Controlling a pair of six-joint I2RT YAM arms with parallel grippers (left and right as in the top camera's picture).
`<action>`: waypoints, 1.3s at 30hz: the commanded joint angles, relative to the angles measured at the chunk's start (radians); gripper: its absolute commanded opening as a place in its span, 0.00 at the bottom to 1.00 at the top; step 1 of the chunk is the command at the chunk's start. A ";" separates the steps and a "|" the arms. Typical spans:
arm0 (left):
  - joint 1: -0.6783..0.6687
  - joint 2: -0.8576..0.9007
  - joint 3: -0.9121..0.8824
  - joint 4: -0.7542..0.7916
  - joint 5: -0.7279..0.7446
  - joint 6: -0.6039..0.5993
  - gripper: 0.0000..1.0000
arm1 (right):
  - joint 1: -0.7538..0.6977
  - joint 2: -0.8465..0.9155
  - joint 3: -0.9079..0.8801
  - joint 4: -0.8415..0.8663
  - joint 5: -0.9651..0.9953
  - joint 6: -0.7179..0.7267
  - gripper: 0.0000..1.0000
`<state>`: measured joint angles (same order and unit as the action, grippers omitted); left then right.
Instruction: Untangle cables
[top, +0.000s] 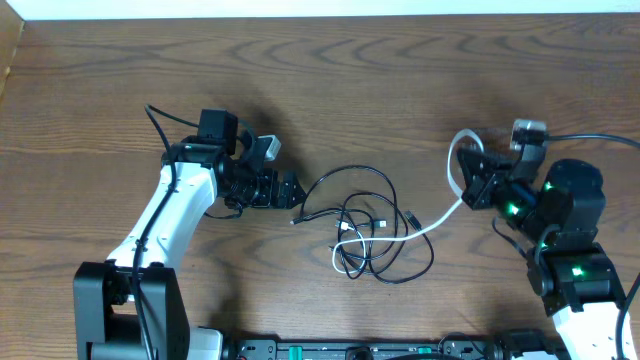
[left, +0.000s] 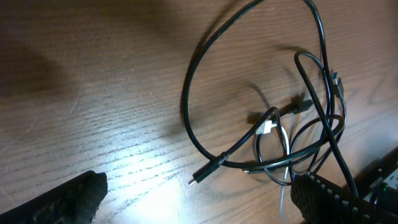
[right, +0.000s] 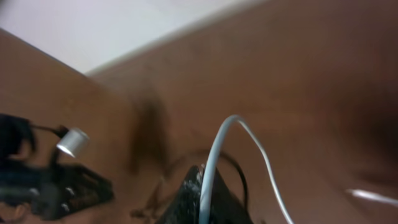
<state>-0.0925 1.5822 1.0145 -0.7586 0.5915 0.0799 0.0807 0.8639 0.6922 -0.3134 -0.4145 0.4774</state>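
Black cables (top: 370, 230) lie in tangled loops at the table's middle, with a white cable (top: 440, 217) threaded through them. My left gripper (top: 290, 190) is open and empty just left of the tangle; in the left wrist view a black plug end (left: 204, 174) lies between its fingers (left: 199, 199) on the wood. My right gripper (top: 478, 188) is shut on the white cable and holds it raised, a loop (top: 458, 155) arching above it. In the blurred right wrist view the white cable (right: 214, 155) rises from between the shut jaws (right: 202, 196).
Thicker black wires (top: 160, 125) (top: 600, 138) run from the left arm and from the right arm. The wooden table's far edge (top: 320, 15) meets a white wall. The arm bases (top: 130, 300) stand at the near edge.
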 joint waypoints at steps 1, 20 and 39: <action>0.003 -0.002 0.024 -0.004 -0.009 0.017 1.00 | -0.012 0.009 0.002 -0.089 0.020 0.000 0.01; 0.003 -0.002 0.024 -0.004 -0.009 0.017 1.00 | -0.012 0.332 -0.019 -0.099 0.128 0.037 0.01; 0.002 -0.002 0.024 -0.004 -0.009 0.017 1.00 | -0.012 0.350 -0.019 -0.121 0.397 0.043 0.01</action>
<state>-0.0925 1.5822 1.0149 -0.7589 0.5915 0.0799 0.0750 1.2106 0.6773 -0.4362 -0.0532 0.5159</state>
